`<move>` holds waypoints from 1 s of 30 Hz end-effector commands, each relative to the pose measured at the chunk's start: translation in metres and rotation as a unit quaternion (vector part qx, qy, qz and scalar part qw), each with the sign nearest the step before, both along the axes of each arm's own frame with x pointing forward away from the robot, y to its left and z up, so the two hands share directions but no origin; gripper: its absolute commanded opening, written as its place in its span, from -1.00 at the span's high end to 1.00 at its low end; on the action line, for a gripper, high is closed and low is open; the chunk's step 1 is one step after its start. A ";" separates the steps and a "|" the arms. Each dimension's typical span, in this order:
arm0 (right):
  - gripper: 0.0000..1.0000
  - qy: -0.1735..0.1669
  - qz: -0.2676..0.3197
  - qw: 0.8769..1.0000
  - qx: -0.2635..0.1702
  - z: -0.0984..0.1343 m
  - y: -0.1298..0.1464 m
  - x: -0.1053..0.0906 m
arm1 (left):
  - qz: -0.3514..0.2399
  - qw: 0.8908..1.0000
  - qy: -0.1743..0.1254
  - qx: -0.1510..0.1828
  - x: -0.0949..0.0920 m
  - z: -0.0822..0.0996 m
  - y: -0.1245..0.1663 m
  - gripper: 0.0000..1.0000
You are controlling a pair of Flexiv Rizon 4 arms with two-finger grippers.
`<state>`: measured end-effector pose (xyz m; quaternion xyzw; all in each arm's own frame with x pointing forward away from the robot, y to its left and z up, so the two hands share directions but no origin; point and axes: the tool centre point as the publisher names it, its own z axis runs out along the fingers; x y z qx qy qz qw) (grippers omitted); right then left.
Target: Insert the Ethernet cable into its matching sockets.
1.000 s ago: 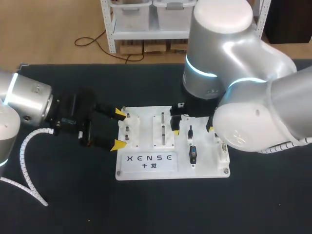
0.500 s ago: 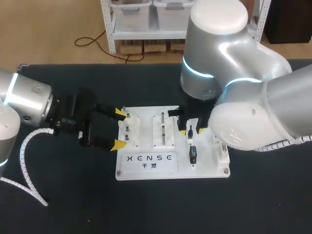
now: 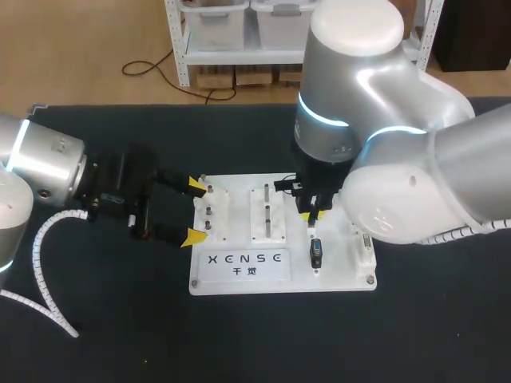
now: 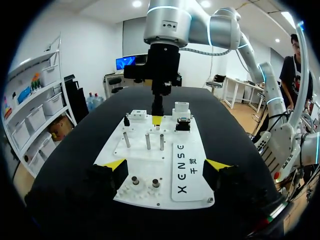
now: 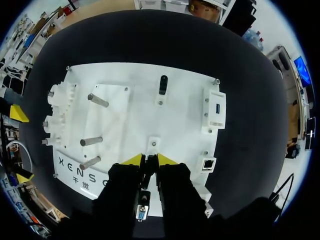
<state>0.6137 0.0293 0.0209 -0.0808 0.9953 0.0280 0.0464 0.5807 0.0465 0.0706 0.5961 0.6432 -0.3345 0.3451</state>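
The black table (image 3: 112, 343) fills the lower part of the head view, and at its centre lies a white board (image 3: 343, 275) with lettering along the near edge. Just behind the lettering, right of centre, a black-and-blue connector (image 3: 317, 254) lies on the board. At centre left the left gripper (image 3: 193, 211) sits at the board's left edge. Its yellow tips are spread wide, one to each side of the small posts (image 3: 208, 211) there, and they hold nothing. A little farther back, right of centre, the right gripper (image 3: 310, 214) points straight down from the large arm entering at the right. Its fingers are pressed close and pinch a small dark plug (image 5: 149, 169) that stands on the board just behind the connector. Whether this plug is the Ethernet one I cannot tell. In the right wrist view a square socket (image 5: 209, 163) sits at the board's edge beside the gripper, apart from the plug.
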 end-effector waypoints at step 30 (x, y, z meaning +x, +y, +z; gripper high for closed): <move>1.00 0.018 -0.079 0.996 -0.026 0.036 -0.070 0.012 | 0.000 1.000 -0.001 -0.002 0.000 -0.001 0.001 -1.00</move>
